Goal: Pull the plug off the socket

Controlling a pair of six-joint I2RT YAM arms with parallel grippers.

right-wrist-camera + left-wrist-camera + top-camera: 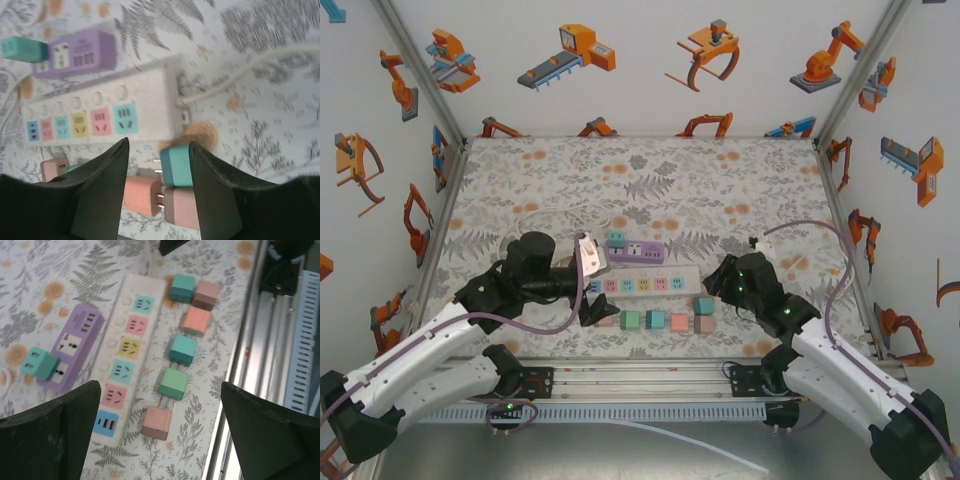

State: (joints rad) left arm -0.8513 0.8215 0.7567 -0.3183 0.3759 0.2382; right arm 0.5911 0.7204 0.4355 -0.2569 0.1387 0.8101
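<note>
Right fingers (100, 195) parted over teal plug (176, 166).

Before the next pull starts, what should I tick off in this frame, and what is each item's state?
1. White strip has every socket empty: ok.
2. Purple strip has every socket empty: not ok, a teal plug sits in its end socket.
3. Left gripper open and empty: ok, jaws wide with nothing between them.
4. Right gripper open: ok, jaws stand wider than the loose teal plug below them.
5. No finger touching that plug: ok.
6. Other loose plugs lie off the white strip: ok, in a row beside it.
</note>
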